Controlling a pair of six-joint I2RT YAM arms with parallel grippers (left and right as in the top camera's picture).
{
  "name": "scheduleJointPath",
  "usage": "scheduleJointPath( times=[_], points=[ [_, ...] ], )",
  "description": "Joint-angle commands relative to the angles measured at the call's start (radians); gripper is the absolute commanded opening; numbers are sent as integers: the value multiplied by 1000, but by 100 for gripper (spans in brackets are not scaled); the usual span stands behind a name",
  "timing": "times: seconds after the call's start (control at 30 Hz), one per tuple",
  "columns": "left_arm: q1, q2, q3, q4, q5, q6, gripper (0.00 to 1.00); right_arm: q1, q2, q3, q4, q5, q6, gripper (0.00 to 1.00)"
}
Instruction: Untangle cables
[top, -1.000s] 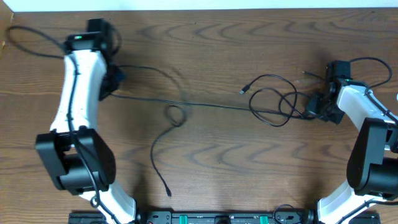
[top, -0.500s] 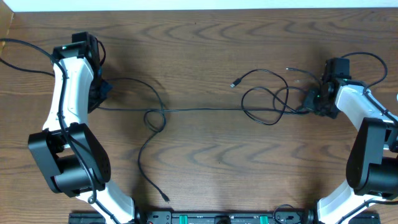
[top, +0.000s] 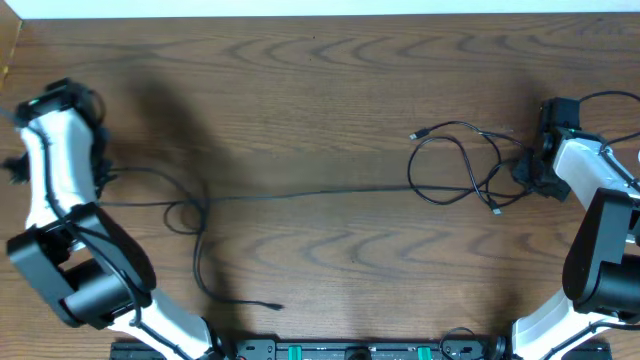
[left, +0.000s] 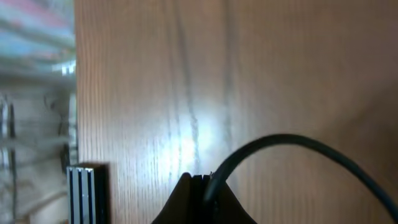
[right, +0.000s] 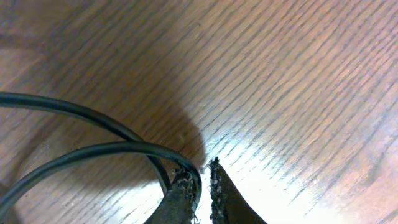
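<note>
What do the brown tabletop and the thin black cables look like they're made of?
The brown tabletop looks like wood or wood-grain laminate: visible grain swirls, a soft glare in the wrist views. The thin black cables look plastic- or rubber-jacketed: smooth, round, dull-sheened, bending into loose loops.

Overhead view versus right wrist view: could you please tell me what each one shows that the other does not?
Only overhead: the left arm, the cables stretched across the table, and a plug end. Only right wrist: two strands meeting at the slightly open fingertips. Both: the right claw gripping black cable on wood.
</note>
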Motion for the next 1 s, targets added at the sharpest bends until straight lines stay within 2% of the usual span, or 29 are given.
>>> scheduleJointPath(
  times=[0.0,0.1,0.23,0.33,0.57,0.8,0.97],
  points=[
    [47,-5,0,-2,119,35,7,-5,10,7,10,16,38,10],
    [35,-5,-7,43,311,226,7,-5,10,7,27,-113,34,11],
    [-27,-5,-13,113,768,649,7,-3,10,7,51,-262,34,11],
    [-100,-5,-13,130,938,818,7,2,10,7,55,-339,22,11],
    [-376,-5,-27,219,937,1021,7,6,10,6,54,-463,-45,14],
    [-592,-5,-66,323,922,1125,8,6,10,6,54,-464,-44,16],
    [-718,-5,-149,473,811,1084,21,6,10,6,53,-464,-44,18]
  ],
)
